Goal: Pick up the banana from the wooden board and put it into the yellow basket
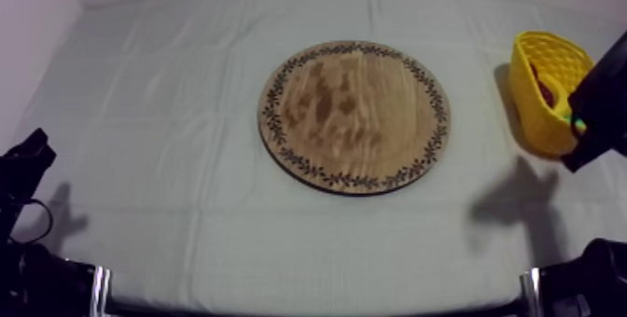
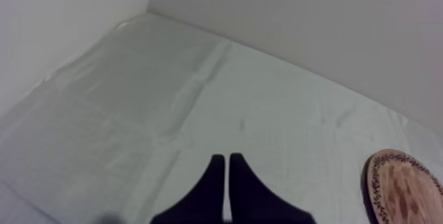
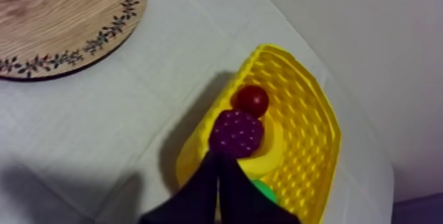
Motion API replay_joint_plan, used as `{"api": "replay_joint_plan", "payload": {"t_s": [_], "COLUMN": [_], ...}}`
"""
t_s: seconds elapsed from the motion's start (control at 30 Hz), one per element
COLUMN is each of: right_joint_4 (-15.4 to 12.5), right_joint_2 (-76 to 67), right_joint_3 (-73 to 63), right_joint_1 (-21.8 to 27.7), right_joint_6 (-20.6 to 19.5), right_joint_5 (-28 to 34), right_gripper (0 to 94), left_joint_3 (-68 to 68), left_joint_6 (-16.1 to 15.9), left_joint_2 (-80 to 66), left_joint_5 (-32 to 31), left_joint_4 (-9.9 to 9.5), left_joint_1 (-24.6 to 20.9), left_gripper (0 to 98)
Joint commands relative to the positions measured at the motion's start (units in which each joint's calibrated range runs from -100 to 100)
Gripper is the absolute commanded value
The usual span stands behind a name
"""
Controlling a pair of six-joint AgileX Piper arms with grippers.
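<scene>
Closest in, my left gripper (image 2: 227,161) hangs low over the grey-white cloth (image 1: 159,106), well off to the left of the wooden board (image 1: 355,116). Its two black fingers are pressed together in a narrow wedge, clenched on nothing, and the board's patterned rim shows some way beyond them. On to the board itself: it lies flat in the middle of the table, its wood face bare. Further out, well apart from the board on its right, stands the yellow basket (image 3: 310,128), and my right gripper (image 3: 216,154) is over the basket, fingers squeezed together, gripping nothing. And there's the banana (image 3: 264,162): off the board and down inside the basket, curling out from under the bunch of grapes (image 3: 236,133) on the side away from the board. The fingertips sit just beside the grapes. The small red fruit (image 3: 250,100) is just beyond the grapes, touching them or nearly so. A patch of green (image 3: 265,190) shows beside the fingers, too hidden to name.
</scene>
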Motion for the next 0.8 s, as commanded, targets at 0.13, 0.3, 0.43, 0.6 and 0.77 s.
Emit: {"api": "replay_joint_plan", "payload": {"t_s": [0.13,0.3,0.43,0.6,0.77], "right_joint_4": [3.2,13.6,23.7,28.5,29.7], "right_joint_2": [-12.3,-21.2,-27.5,-33.5,-35.6], "right_joint_3": [5.6,7.1,9.3,10.8,11.4], "right_joint_1": [-2.3,-4.3,-7.3,-10.7,-12.3], "right_joint_6": [-14.3,-26.3,-38.5,-43.2,-39.3], "right_joint_5": [2.3,10.0,12.7,13.0,12.8], "right_gripper": [0.3,0.3,0.3,0.2,0.2], "left_joint_3": [0.0,0.0,0.0,0.0,0.0], "left_joint_6": [0.0,0.0,0.0,0.0,0.0], "left_joint_2": [0.0,0.0,0.0,0.0,0.0], "left_joint_5": [0.0,0.0,0.0,0.0,0.0], "left_joint_4": [-0.01,-0.01,-0.01,-0.01,-0.01], "left_joint_1": [0.0,0.0,0.0,0.0,0.0], "left_gripper": [0.1,0.1,0.1,0.1,0.1]}}
